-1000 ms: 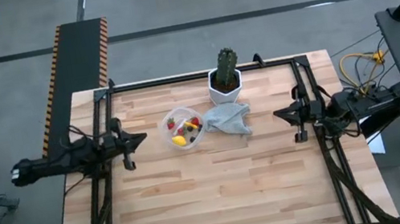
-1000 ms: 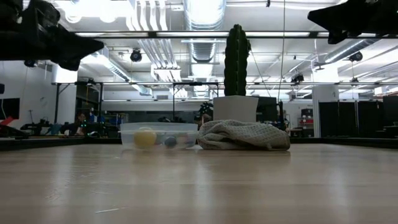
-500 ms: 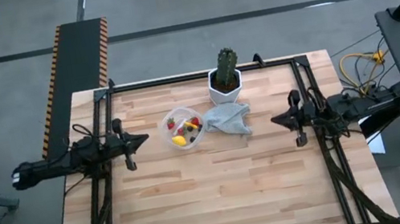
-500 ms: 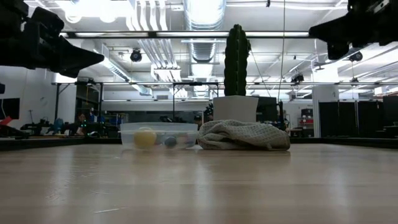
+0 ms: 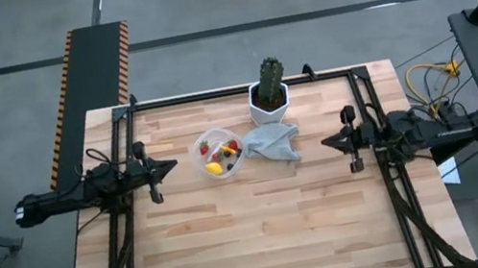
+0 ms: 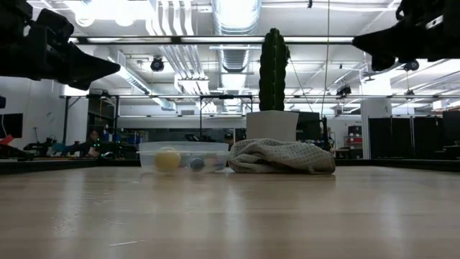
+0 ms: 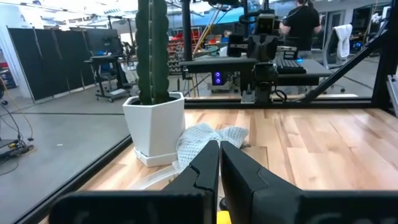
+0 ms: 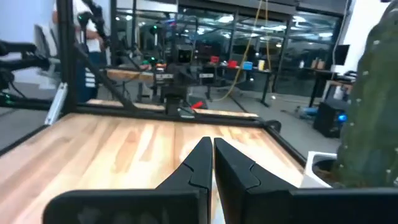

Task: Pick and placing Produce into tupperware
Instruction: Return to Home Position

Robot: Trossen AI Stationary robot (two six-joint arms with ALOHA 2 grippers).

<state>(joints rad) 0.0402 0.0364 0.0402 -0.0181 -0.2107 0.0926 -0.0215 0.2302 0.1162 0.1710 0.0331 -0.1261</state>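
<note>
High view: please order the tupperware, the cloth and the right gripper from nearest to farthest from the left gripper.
1. The tupperware, just inward of the left gripper.
2. The cloth, right past the tupperware.
3. The right gripper, at the opposite table side.

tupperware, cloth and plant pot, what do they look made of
Tupperware: likely clear plastic, smooth; the yellow toy fruit inside shows through its wall.
Cloth: soft woven or knitted fabric, matte, lying in crumpled folds with a dotted texture.
Plant pot: white and smooth with hard-edged flat faces; glazed ceramic or plastic, the look leaves it open.
</note>
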